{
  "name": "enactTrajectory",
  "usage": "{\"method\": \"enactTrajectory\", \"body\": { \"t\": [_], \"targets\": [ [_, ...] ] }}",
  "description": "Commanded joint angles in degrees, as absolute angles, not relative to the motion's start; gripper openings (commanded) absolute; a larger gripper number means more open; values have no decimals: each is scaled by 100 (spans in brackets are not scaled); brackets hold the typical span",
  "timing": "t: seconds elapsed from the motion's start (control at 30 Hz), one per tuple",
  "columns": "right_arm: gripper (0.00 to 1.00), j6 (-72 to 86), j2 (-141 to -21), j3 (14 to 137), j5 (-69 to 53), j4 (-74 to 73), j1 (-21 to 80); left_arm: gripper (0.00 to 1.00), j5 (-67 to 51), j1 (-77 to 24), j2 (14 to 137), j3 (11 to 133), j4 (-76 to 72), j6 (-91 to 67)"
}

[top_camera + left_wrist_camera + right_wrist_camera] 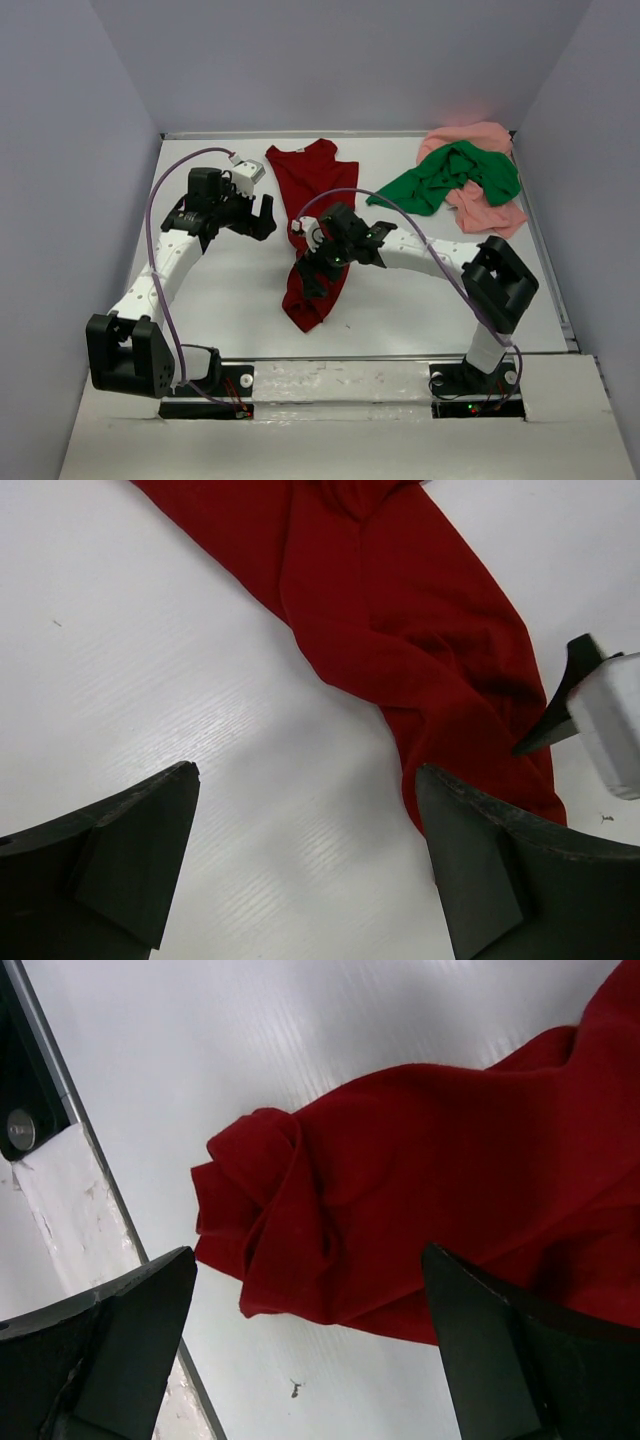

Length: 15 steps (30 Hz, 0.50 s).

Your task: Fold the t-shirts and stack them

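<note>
Lying rumpled lengthwise mid-bench point(230, 300): dark red cloth t-shirt point(308, 180). L claw point(307, 772) wide open, empty, just beside shirt's left edge. R claw point(310, 1252) wide open too, empty, above shirt's bunched near end. Bright green cloth t-shirt point(450, 178) heaped on pale salmon-pink cloth t-shirt point(487, 212), far-right corner.

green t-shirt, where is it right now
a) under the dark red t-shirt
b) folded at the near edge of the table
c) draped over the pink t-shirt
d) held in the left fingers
c: in the top view the green t-shirt lies crumpled across the pink t-shirt at the far right of the table, well apart from the dark red t-shirt.
</note>
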<state>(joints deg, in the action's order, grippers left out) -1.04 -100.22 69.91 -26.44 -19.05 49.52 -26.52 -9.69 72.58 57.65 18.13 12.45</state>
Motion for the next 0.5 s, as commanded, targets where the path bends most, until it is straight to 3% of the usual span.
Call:
{"method": "enactTrajectory", "body": {
  "t": [0.0, 0.33, 0.47],
  "targets": [
    [98, -18, -10353, 7110, -3075, -2153, 4948, 99, -2751, -993, 7225, 5862, 1652, 1195],
    [94, -79, -10406, 7216, -3428, -2593, 5053, 99, -2742, -993, 7207, 5871, 1652, 1187],
    [81, -44, -10476, 7154, -3436, -2566, 5054, 99, -2751, -1002, 7198, 5880, 1652, 1187]
  ]
}}
